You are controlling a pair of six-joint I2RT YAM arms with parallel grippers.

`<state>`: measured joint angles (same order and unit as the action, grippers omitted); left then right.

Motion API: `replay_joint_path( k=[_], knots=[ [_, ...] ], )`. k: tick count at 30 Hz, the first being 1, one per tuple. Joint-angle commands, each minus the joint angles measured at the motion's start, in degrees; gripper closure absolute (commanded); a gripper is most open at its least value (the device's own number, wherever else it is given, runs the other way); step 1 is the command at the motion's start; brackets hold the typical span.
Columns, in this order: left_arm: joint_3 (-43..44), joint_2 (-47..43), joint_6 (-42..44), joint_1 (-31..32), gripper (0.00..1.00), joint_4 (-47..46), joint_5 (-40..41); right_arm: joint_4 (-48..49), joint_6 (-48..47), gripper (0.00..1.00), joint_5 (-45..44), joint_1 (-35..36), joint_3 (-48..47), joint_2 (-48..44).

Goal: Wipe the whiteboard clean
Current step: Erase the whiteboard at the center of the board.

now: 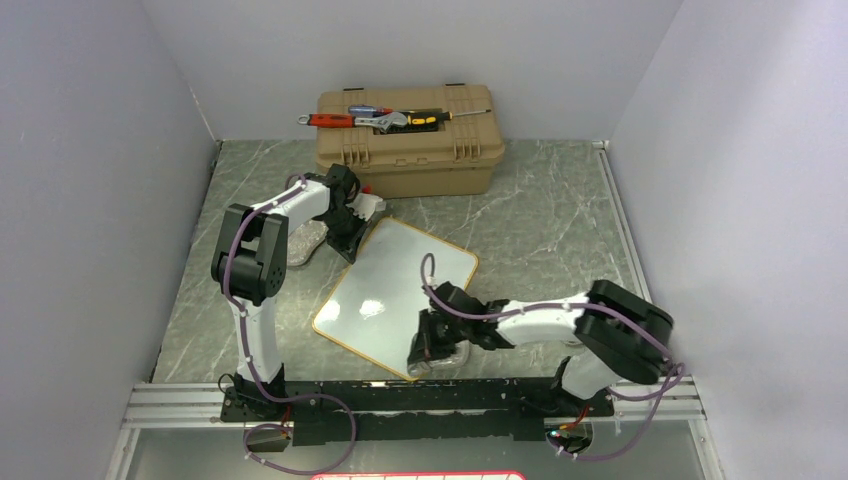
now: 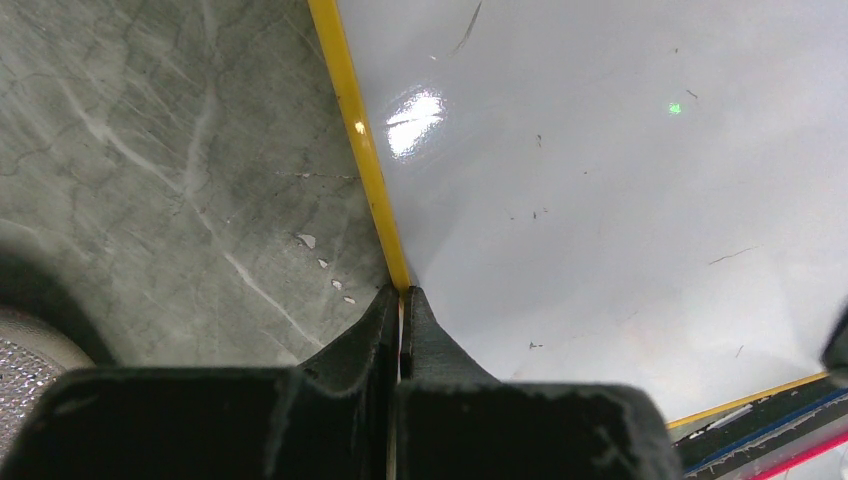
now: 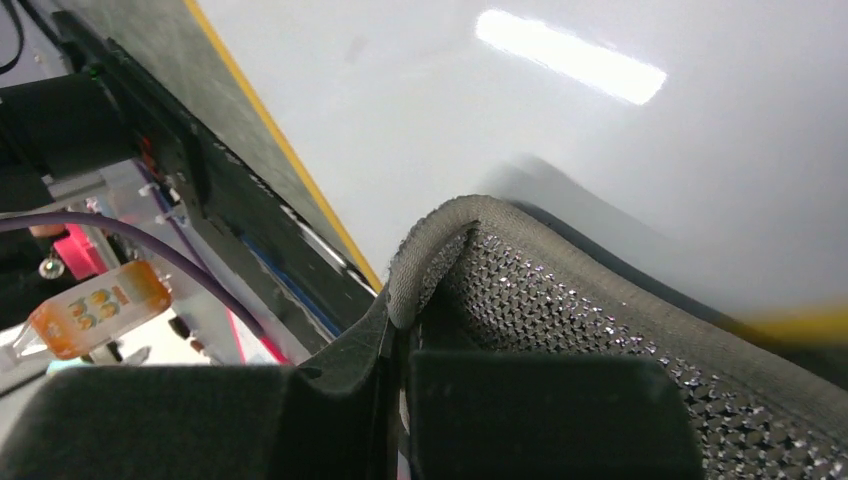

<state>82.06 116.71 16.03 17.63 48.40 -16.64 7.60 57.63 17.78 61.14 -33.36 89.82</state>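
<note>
Left hand (image 2: 402, 298): fingers pressing flat together with nothing visibly held between them; tips sitting right on the yellow rim (image 2: 352, 120) of the whiteboard (image 1: 395, 290), at its far-left edge.
Right hand (image 3: 400, 322): clamping tight on a grey cloth (image 3: 570, 310), the folded hem poking up between the fingers; working at the board's near corner, close to the arm bases.
Grey cloth: mesh-textured, bulging out to one side of the fingers and spreading over the white surface; seeming to be resting on it, casting a soft shadow there.
Whiteboard: lying flat on the desk (image 1: 540, 220), turned diagonally, sitting between the two arms; glossy face catching glare spots; only faint specks and hairline marks showing in the left wrist view.
Desk: grey marbled top, carrying everything.
Grey pad (image 1: 303, 245): lying on the desk just left of the board, under the left arm, partly hidden.
Toolbox (image 1: 405, 155): tan, lid closed, sitting at the far side of the desk behind the board, not touching it.
Toolbox lid: carrying a red-handled wrench, a yellow-and-black-handled screwdriver and a blue-handled tool, lying side by side.
</note>
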Motion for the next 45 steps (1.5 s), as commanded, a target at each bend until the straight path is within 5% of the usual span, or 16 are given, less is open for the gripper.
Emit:
replay_joint_path(
  k=[1, 13, 19, 23, 37, 45],
  knots=[
    [-5.09, 7.35, 1.08, 3.47, 0.97, 0.76, -3.07, -14.96, -2.03, 1.0, -8.14, -0.84, 7.6, -5.48],
    [-4.62, 7.42, 0.91, 3.47, 0.97, 1.13, -3.39, -11.41, -1.74, 1.0, -5.8, 5.06, 0.14, 7.56],
    [-4.28, 7.45, 1.16, 3.47, 0.97, 1.53, -2.99, -14.47, -6.08, 1.0, -8.76, -8.53, 7.2, -3.58],
    [-3.88, 7.65, 1.03, 3.47, 0.97, 1.62, -2.96, -17.95, -8.29, 1.0, -10.05, -10.53, 5.0, -6.14],
    [-3.26, 7.63, 1.2, 3.47, 0.97, 1.88, -3.1, -21.35, -2.04, 1.0, -8.51, 5.61, 4.16, -3.83],
    [-3.56, 7.24, 1.37, 3.38, 0.97, 1.89, -2.89, -24.63, -11.12, 1.0, -12.88, -10.94, 2.44, -5.28]
  ],
)
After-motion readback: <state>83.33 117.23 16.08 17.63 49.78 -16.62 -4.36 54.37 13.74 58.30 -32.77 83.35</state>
